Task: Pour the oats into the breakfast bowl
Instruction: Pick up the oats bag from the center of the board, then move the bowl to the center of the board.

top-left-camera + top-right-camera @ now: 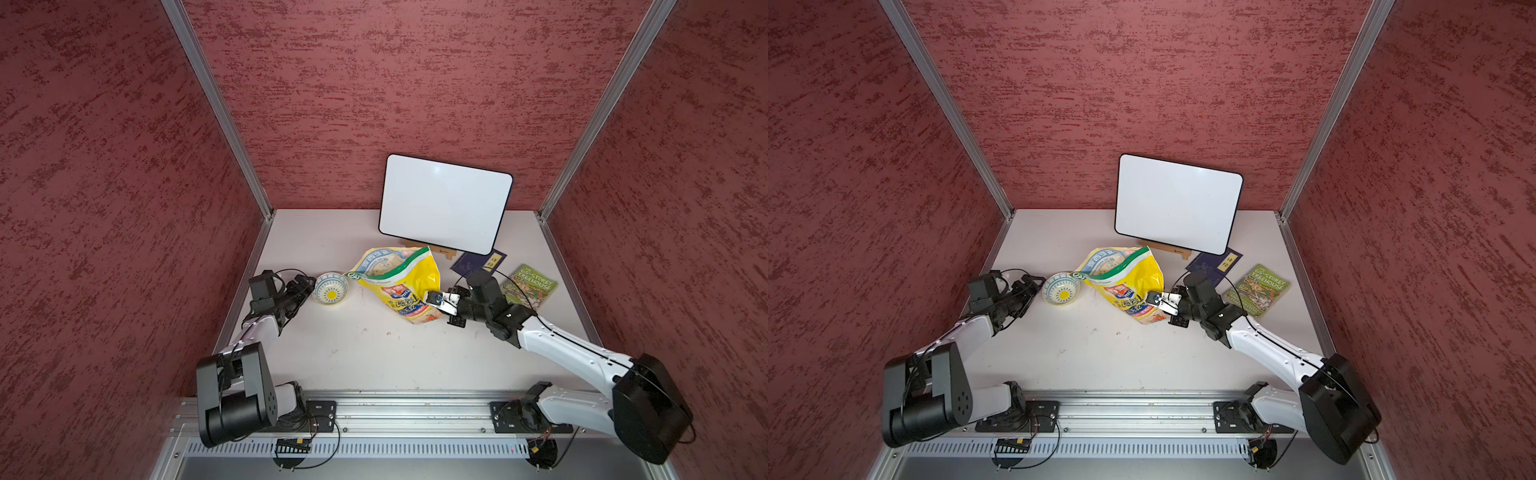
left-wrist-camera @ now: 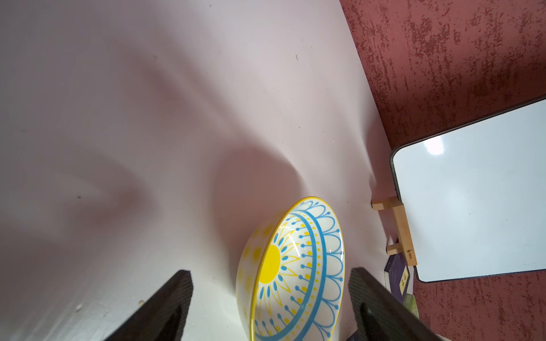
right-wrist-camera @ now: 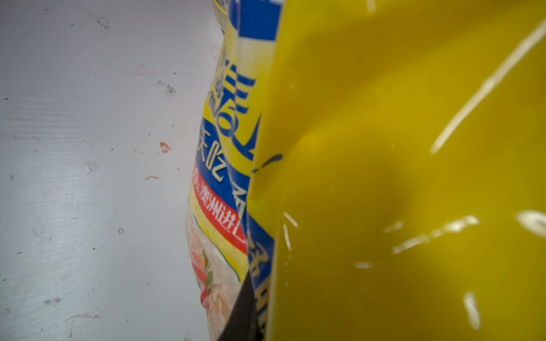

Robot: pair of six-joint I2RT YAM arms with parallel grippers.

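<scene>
Pale tabletop [image 1: 374, 353]: left fingers [image 2: 165, 307] gape beside bowl [image 1: 331, 288], right fingers [image 3: 240, 316] pinch yellow pouch [image 1: 399, 282].

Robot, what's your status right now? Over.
Right pincer shut on oat pouch. Left pincer open beside bowl. Bowl empty, nothing poured. Path clear.

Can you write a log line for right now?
right gripper: shut on pouch | left gripper: open by bowl | bowl: empty
</scene>
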